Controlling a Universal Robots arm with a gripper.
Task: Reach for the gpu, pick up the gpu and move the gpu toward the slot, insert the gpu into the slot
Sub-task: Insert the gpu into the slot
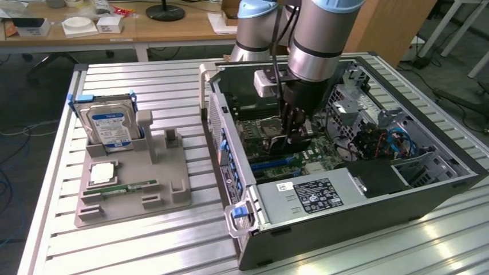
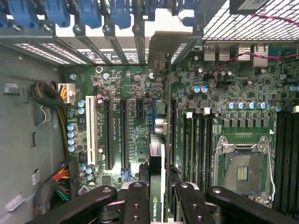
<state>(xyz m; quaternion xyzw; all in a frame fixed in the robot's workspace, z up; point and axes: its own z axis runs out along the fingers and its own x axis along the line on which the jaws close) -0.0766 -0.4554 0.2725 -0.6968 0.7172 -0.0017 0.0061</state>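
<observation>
Fingers [image 2: 135,205] of my pincer [image 2: 158,191] are closed on the gpu [image 2: 156,158], edge-down over the motherboard [image 2: 140,88], just beside the slot [image 2: 173,123]. Pickup looks done; I cannot confirm the seating.

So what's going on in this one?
A robot arm reaches down into the open computer case. Its tool is shut on the gpu, holding it edge-on over the green motherboard. Whether the card is seated in a slot can't be told. Outside the case, a hard drive stands in a grey fixture.
</observation>
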